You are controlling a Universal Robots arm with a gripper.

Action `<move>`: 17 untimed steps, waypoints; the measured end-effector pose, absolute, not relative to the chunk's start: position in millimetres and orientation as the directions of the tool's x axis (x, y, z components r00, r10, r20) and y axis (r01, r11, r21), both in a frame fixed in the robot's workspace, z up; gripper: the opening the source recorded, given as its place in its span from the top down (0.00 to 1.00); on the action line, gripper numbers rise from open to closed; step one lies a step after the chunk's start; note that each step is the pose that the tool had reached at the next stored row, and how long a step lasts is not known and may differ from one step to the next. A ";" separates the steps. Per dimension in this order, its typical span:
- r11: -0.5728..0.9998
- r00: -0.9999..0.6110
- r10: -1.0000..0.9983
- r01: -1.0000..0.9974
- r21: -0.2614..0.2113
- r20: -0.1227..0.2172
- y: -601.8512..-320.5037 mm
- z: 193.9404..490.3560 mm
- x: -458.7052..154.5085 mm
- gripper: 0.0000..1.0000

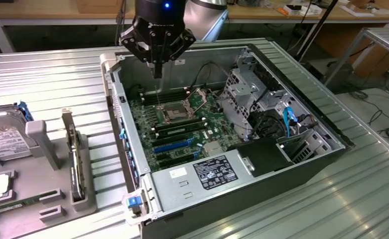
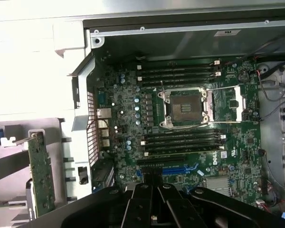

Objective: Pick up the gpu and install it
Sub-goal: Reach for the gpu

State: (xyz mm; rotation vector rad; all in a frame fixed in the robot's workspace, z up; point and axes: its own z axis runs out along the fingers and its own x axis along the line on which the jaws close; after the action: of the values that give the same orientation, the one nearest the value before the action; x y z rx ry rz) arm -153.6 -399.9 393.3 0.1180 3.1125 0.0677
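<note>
Gripper (image 1: 158, 73) (image 2: 152, 189): positioned over the open computer case (image 1: 181, 191), at the far end of the case in the exterior view, above the motherboard (image 1: 181, 127) (image 2: 133, 114). The fingers point straight down and appear drawn together with nothing between them. The gap is hard to judge in the wrist view, so this is provisional.

The gpu (image 1: 76, 162) (image 2: 41, 175): not in the case. It stands on edge in a slot of the grey holder (image 1: 43, 142) outside the case, on the exterior view's left of the case's rear wall. Its silver bracket is at the end farther from the camera. It is well apart from the gripper and untouched.

Case interior: the CPU socket (image 1: 171, 112) (image 2: 185, 107) is uncovered, with memory slots on both sides of it. The expansion slots with blue tabs (image 1: 173, 144) (image 2: 180, 169) hold no card.

Other items: a hard drive (image 1: 5, 142) with a white label sits in the same holder, farther from the case than the gpu.
</note>
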 end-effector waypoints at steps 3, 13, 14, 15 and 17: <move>0.996 -0.997 0.076 0.075 0.044 -0.024 -400.1 393.3 -157.3 0.89; 0.996 -0.997 0.076 0.075 0.044 -0.024 -400.7 393.3 -171.8 0.89; 0.996 -0.997 0.076 0.075 0.044 -0.024 -400.8 393.3 -173.2 0.89; 0.996 -0.997 0.076 0.075 0.044 -0.024 -400.9 393.3 -174.5 0.89; 0.996 -0.997 0.076 0.075 0.044 -0.024 -401.2 393.3 -177.5 0.89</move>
State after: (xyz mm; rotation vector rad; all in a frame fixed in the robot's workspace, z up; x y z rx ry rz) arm -177.5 -401.2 393.3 0.1179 3.1125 0.0676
